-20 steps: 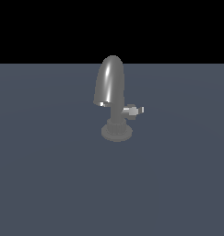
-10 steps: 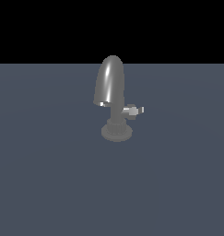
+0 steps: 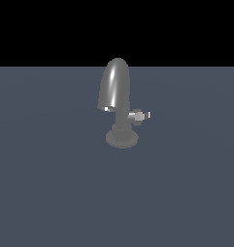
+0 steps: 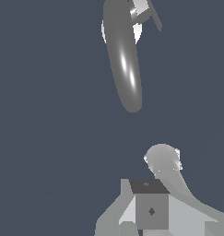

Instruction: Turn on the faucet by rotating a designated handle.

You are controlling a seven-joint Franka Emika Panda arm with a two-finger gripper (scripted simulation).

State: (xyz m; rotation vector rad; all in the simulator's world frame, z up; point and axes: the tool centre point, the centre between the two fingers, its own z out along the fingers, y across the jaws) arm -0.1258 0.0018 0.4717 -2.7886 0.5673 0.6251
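The faucet (image 3: 116,91) is glossy grey, with a tall arched spout, a ribbed neck and a round flat base (image 3: 122,139). It stands on the dark floor in the middle of the exterior view. The handle (image 3: 139,116) is a short stub with a bright tip, jutting from the stem toward the exterior view's right. In the wrist view I look down on the spout (image 4: 125,60), with the handle (image 4: 152,18) beside its stem. Grey blocks of my gripper (image 4: 152,203) show at the picture's edge, well apart from the faucet. How its jaws stand does not show. The arm is absent from the exterior view.
A flat dark blue-grey floor (image 3: 51,193) spreads all around the faucet, under a black background. A rounded pale grey shape (image 4: 164,161) lies by the gripper blocks in the wrist view; I cannot tell what it is.
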